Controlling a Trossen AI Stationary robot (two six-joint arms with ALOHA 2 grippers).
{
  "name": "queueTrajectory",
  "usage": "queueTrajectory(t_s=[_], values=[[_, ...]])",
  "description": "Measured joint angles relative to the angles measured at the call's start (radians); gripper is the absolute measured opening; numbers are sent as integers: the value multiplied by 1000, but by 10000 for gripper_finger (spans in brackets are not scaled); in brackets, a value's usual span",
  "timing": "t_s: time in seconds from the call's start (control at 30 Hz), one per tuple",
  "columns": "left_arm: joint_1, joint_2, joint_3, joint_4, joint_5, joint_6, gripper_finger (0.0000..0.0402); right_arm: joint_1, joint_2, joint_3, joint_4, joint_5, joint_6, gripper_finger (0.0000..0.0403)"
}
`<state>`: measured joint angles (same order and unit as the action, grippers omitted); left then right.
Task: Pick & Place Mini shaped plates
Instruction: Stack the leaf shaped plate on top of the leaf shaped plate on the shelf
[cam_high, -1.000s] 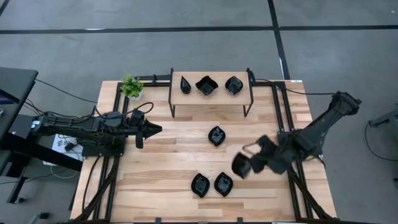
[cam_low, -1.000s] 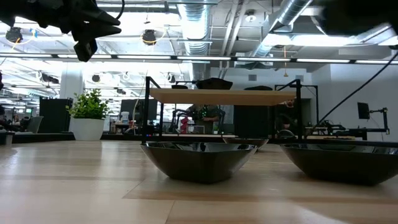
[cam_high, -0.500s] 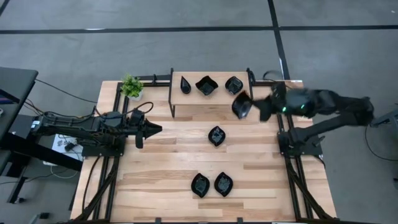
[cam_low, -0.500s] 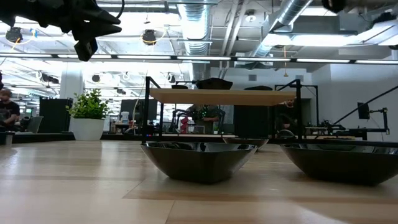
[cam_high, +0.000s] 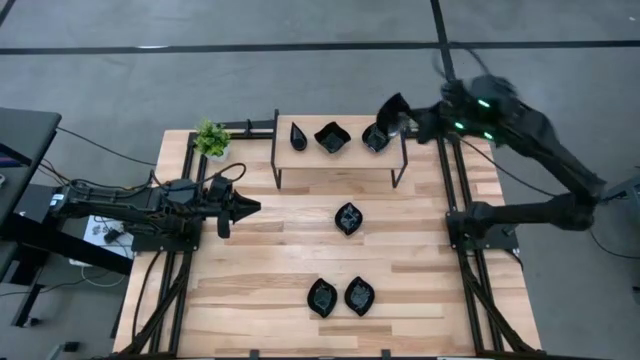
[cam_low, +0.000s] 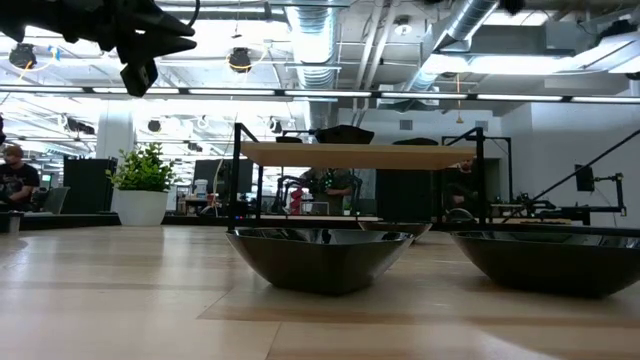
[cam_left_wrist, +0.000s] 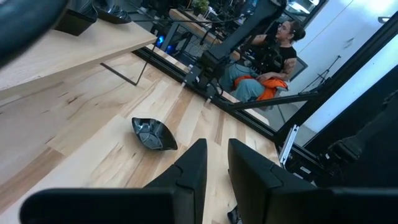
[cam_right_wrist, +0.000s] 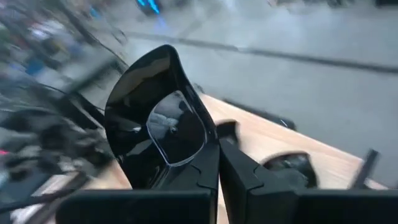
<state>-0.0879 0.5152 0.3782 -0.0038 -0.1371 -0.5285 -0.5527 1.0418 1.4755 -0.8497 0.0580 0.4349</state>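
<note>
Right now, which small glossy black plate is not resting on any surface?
The glossy black plate pinched in the right gripper, up by the shelf's right end; all others rest on shelf or table.

A light wooden plank table (cam_high: 270, 270) with a black metal frame stands on a grey concrete floor (cam_high: 250, 80). A small wooden shelf on thin black legs (cam_high: 340, 160) sits near its far edge, just beside and below the raised right gripper. A small green potted plant (cam_high: 211, 138) stands at the far corner, near the left gripper. A seated person in dark top and light blue trousers (cam_left_wrist: 267, 62) is beyond the table.
</note>
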Motion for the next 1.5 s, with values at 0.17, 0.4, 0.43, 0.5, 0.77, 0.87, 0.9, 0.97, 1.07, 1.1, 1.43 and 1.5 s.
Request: queueTrajectory(t_s=[0.17, 0.4, 0.43, 0.5, 0.77, 0.87, 0.9, 0.97, 1.07, 1.1, 1.43, 1.5], values=[[0, 0, 0, 5, 0, 0, 66, -190, 149, 25, -19, -225, -34, 0], [0, 0, 0, 13, 0, 0, 66, -339, 326, 70, -43, -340, -42, 0], [0, 0, 0, 13, 0, 0, 66, -351, 342, 74, -51, -351, -42, 0], [0, 0, 0, 14, 0, 0, 66, -375, 369, 80, -63, -381, -42, 0], [0, 0, 0, 20, 0, 0, 66, -426, 444, 78, -202, -394, -60, 0], [0, 0, 0, 21, 0, 0, 66, -430, 452, 75, -232, -395, -72, 0], [0, 0, 0, 21, 0, 0, 66, -429, 452, 71, -231, -394, -71, 0], [0, 0, 0, 24, 0, 0, 66, -431, 452, 60, -232, -394, -71, 0], [0, 0, 0, 25, 0, 0, 66, -431, 452, 40, -250, -385, -47, 0], [0, 0, 0, 26, 0, 0, 66, -431, 452, 31, -252, -383, -45, 0], [0, 0, 0, 28, 0, 0, 66, -431, 452, -39, -194, -379, 15, 0], [0, 0, 0, 28, 0, 0, 66, -431, 453, -43, -192, -371, 35, 0]])
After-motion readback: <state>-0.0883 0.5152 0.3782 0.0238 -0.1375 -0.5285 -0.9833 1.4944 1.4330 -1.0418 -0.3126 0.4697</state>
